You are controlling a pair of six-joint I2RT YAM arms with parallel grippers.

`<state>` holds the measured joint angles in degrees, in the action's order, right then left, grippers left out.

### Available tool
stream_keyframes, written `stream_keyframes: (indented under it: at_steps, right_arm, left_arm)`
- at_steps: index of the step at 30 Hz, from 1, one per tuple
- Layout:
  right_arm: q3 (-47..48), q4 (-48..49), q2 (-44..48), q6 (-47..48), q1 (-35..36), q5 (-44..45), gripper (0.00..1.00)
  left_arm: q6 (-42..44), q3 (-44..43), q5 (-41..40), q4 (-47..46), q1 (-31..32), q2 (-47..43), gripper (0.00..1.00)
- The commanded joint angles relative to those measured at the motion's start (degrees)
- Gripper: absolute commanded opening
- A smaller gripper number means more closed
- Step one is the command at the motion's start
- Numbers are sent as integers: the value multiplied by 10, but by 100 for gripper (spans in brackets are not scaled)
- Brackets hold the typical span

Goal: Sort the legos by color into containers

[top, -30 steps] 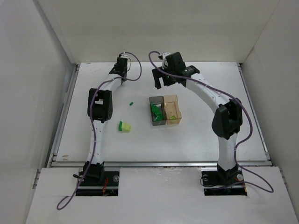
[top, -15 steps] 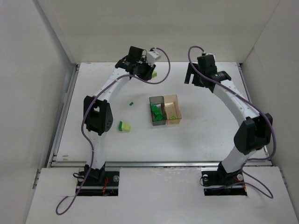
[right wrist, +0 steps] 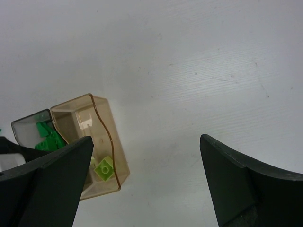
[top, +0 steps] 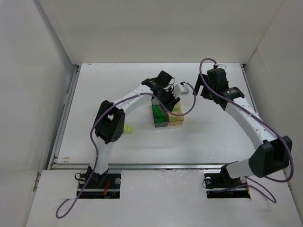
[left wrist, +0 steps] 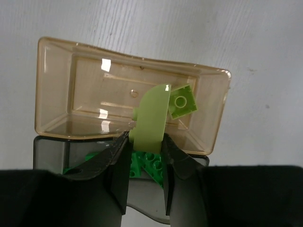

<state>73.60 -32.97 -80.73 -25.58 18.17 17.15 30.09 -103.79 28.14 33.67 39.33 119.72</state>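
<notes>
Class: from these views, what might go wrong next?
1. The left gripper holds the pale brick near the seam between the amber box and grey box; released here, it might drop among the dark green bricks.
2. Its fingers hang close to the box walls and might nudge them.

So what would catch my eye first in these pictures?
The left gripper is shut on a pale yellow-green lego just above the amber container. Beside it sits the grey container with dark green legos inside, and the right gripper hangs open nearby.
</notes>
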Motion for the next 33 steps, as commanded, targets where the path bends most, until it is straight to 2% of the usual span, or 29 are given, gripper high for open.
stream_keyframes:
  at_steps: [1,3,5,6,7,10,11,14,15,18,19,22,23,25,27,28,33]
  right_arm:
    - [-12,24,38,-10,3,11,99]
    - [-19,24,47,-10,3,11,99]
    - [-25,24,61,-10,3,6,99]
    - [-30,24,61,-10,3,6,99]
    - [-30,29,61,-5,3,6,99]
    - [-36,29,66,-5,3,1,99]
    - [-36,29,66,0,3,-5,99]
    - [-41,34,66,0,3,-19,99]
    - [-41,40,66,5,3,-28,99]
    - [-41,46,56,23,19,-34,99]
    - [-35,46,56,29,26,-34,99]
    - [-18,46,33,49,57,-22,99]
    - [-10,46,21,55,64,-22,99]
    - [-3,46,8,61,84,-22,99]
    - [8,51,-12,61,93,-22,99]
    - [8,51,-18,61,99,-22,99]
    - [27,62,-50,61,100,-42,99]
  left_arm:
    - [-13,21,-45,-38,1,-17,0]
    - [-20,21,-51,-38,7,-12,0]
    - [-20,21,-51,-38,12,-12,11]
    - [-20,21,-51,-38,17,-12,19]
    - [-20,16,-51,-38,17,-12,37]
    - [-20,-4,-36,-22,17,-12,56]
    - [-27,-9,-36,-16,17,-12,69]
    - [-43,-23,-54,-11,17,-17,72]
    - [-52,-39,-62,-11,17,-17,79]
    - [-92,-71,-86,9,12,-27,79]
    - [-104,-97,-92,15,1,-35,74]
    - [-139,-113,-139,15,-41,-56,70]
    - [-139,-102,-156,10,-55,-75,70]
    - [-145,-70,-194,-15,-101,-94,64]
    - [-127,17,-214,-27,-138,-109,60]
    - [-127,17,-221,-27,-147,-114,60]
    - [-110,145,-268,-63,-160,-101,60]
